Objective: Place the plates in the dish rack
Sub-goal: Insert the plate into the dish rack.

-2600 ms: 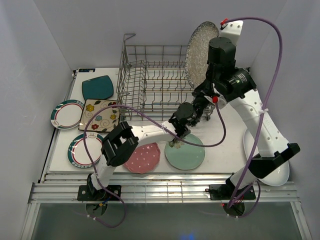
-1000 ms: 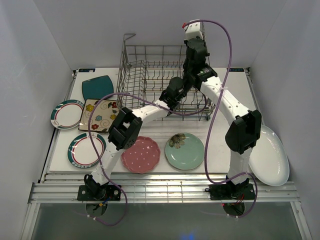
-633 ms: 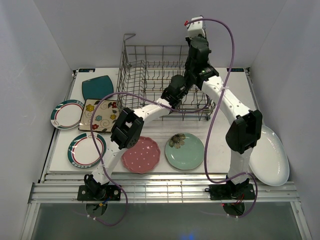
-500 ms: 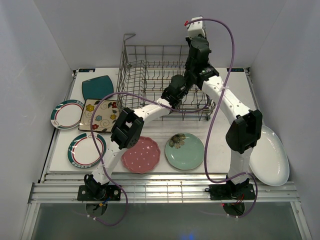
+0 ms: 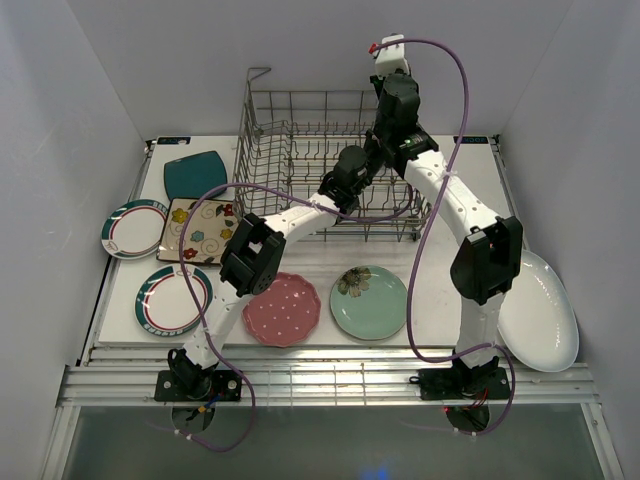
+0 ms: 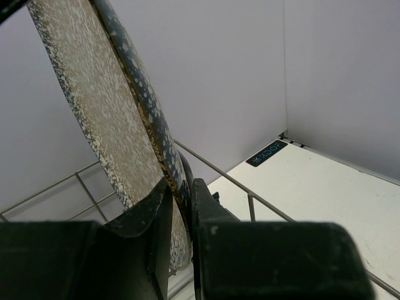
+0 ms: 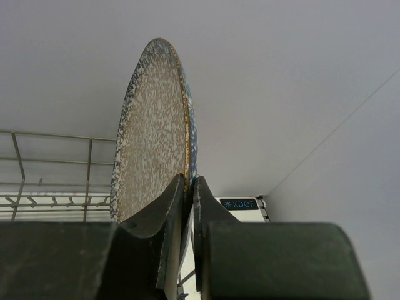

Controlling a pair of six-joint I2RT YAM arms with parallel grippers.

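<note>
Well, speckled plate (upright) at rack

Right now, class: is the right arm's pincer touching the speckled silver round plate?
Touching. The right wrist view shows the right pincer closed onto the rim of the speckled silver round plate, with no gap on either side.

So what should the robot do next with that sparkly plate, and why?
Probably ease the speckled plate straight down into the dish rack. The left gripper and right gripper both pinch its rim, it stands on edge, and rack wires show below it.
</note>
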